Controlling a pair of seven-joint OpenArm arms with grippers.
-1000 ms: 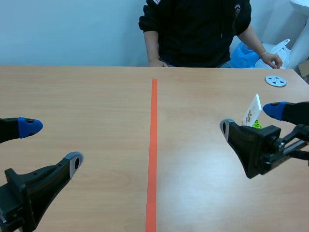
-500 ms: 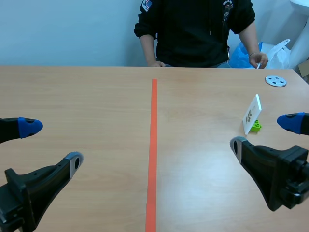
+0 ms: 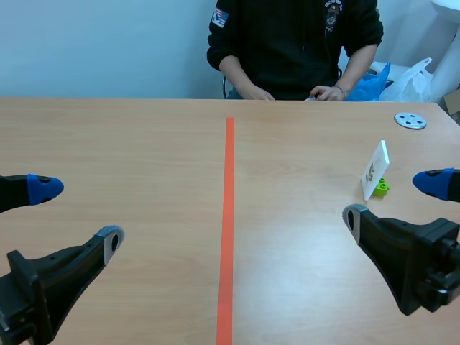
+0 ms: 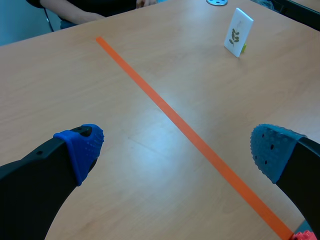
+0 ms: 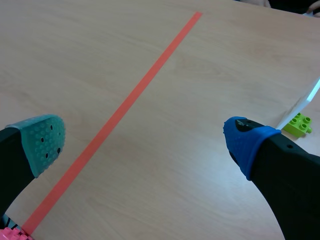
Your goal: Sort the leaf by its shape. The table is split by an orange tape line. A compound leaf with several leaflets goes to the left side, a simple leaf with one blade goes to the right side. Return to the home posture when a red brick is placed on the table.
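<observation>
A white leaf card (image 3: pixel 375 169) stands upright in a small green brick (image 3: pixel 382 187) on the right side of the orange tape line (image 3: pixel 228 215). The left wrist view shows the card (image 4: pixel 238 33) printed with a green sprig that seems to carry several leaflets. My right gripper (image 3: pixel 394 201) is open, low and just short of the card, holding nothing. From the right wrist, the green brick (image 5: pixel 299 123) and the card's edge (image 5: pixel 305 102) lie just beyond the blue finger. My left gripper (image 3: pixel 75 214) is open and empty at the near left, far from the card.
A grey round disc (image 3: pixel 410 121) lies at the far right. A person in black sits across the table with both hands (image 3: pixel 330 92) at the far edge. Blue and white bags (image 3: pixel 402 79) are behind the table.
My right gripper drew back from around the card toward the near right, then held still. The card stayed put. The person's hands came together at the far edge.
</observation>
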